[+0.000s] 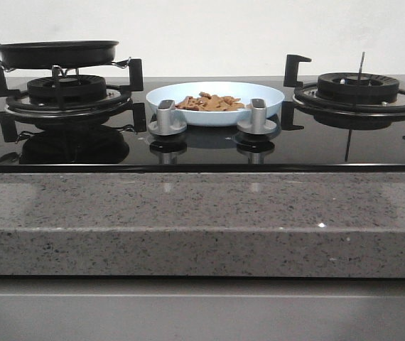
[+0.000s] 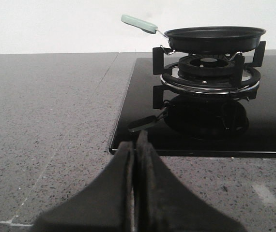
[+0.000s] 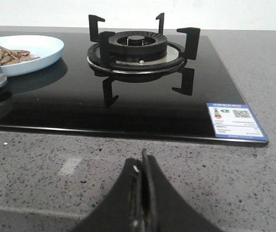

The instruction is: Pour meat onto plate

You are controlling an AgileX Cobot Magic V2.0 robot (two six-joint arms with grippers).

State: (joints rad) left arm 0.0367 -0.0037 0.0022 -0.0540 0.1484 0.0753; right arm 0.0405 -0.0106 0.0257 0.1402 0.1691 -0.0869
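Both jaws closed, empty; meat point(image 1: 212, 103) heaped on plate point(image 1: 268, 94).

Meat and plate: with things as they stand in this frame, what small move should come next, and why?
Probably none beyond keeping both arms parked. The meat already lies heaped on the plate, and the frying pan sits level on the left burner. The left gripper and right gripper are both shut, holding nothing, back over the counter. The pour looks done.
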